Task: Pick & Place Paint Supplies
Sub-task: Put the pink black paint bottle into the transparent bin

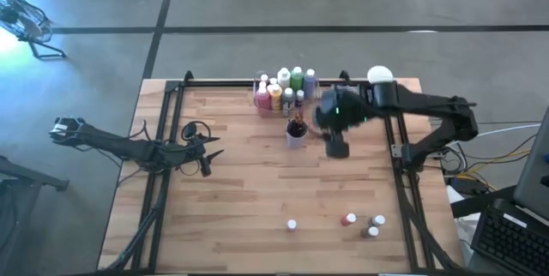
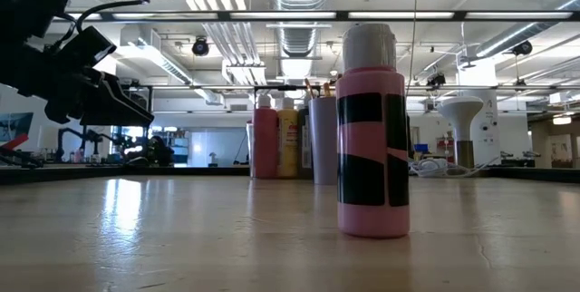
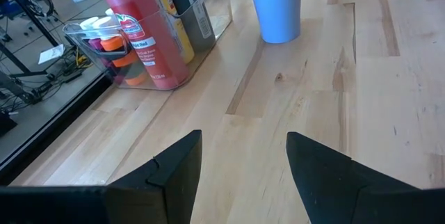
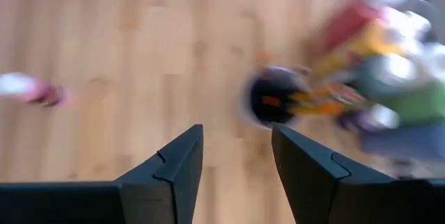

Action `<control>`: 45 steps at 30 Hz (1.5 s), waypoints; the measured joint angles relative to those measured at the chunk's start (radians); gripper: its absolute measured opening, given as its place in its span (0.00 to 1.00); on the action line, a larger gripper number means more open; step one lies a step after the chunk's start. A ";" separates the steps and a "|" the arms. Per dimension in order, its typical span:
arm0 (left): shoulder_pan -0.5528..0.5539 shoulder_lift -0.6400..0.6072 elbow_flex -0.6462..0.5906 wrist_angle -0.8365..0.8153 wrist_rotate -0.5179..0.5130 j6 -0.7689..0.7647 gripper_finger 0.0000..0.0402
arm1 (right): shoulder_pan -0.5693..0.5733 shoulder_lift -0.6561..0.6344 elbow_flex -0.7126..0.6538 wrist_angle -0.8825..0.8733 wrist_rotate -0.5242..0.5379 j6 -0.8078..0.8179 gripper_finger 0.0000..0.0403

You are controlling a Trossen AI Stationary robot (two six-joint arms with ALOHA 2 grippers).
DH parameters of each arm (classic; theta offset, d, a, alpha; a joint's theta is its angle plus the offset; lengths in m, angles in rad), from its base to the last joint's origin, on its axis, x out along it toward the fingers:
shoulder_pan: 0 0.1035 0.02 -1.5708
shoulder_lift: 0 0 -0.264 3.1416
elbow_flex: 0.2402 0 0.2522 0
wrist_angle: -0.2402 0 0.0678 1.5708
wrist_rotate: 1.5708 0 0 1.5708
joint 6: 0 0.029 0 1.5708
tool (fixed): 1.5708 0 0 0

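The right gripper [image 4: 236, 165] — jaws parted, empty — hovers beside the brush cup [image 1: 297, 130] and bottle bin [image 1: 283, 93], between placements; next it must reach the loose bottles [image 1: 349, 219] at five o'clock.

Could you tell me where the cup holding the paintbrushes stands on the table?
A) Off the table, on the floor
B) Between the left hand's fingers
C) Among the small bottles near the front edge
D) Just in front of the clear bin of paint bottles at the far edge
D: in the high view the cup stands just in front of the clear bin of paint bottles at the table's far edge.
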 joint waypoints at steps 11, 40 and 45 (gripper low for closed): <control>0.000 0.000 0.000 0.000 0.000 0.000 0.54 | 0.341 0.005 -0.072 0.164 -0.001 0.162 0.42; 0.000 0.000 0.000 -0.019 -0.001 0.000 0.54 | 0.586 0.326 -0.299 0.618 -0.001 0.284 0.49; 0.000 0.000 0.000 -0.020 -0.001 0.000 0.54 | 0.585 0.374 -0.256 0.611 -0.005 0.276 0.49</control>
